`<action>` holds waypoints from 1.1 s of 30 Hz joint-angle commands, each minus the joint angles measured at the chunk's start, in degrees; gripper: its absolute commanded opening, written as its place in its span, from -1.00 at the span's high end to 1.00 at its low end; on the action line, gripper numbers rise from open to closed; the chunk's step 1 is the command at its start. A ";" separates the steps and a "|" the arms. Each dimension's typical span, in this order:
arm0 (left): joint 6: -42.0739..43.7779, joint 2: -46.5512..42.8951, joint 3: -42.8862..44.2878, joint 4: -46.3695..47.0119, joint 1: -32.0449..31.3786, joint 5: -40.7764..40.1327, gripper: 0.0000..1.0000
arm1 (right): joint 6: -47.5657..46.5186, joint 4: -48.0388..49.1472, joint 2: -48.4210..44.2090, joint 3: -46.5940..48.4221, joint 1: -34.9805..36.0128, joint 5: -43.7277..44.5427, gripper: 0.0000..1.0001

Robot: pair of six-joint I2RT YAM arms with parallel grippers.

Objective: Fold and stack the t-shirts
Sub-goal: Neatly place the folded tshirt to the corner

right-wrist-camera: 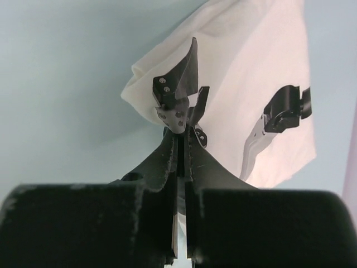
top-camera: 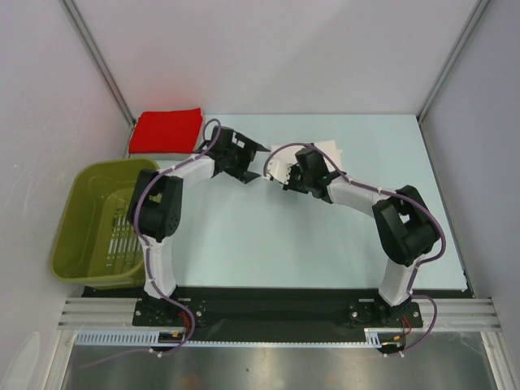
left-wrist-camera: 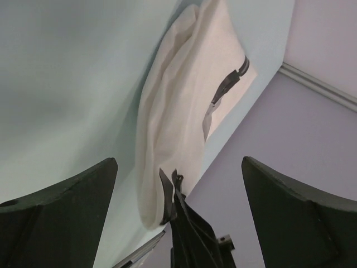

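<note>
My left gripper stands wide apart; my right gripper presses together at the soft white t-shirt's folded edge on the smooth desk.

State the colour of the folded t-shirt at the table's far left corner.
Bright red t-shirt, best seen from the top external camera.

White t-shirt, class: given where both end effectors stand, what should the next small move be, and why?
Probably close the left end effector on the edge of the white t-shirt. It hangs open beside the folded shirt, while the right end effector is shut, apparently pinching that edge. Two grips would likely keep the fold together on the way to the red t-shirt.
</note>
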 commanded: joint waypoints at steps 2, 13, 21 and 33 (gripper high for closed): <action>-5.66 5.32 5.35 4.41 -3.03 -0.58 -1.00 | 3.77 -0.30 -3.17 3.92 -1.11 -3.55 1.00; -8.30 14.54 13.00 3.88 -4.61 -1.03 -1.00 | 6.76 -0.38 -5.46 4.36 -3.31 -6.28 1.00; -11.47 21.14 18.88 5.11 -5.50 -2.52 -0.90 | 10.71 1.37 -7.57 3.40 -4.02 -7.77 1.00; 5.22 24.05 26.10 9.68 -3.83 -1.47 0.41 | 17.13 3.04 -12.31 -3.54 -1.91 -5.93 0.77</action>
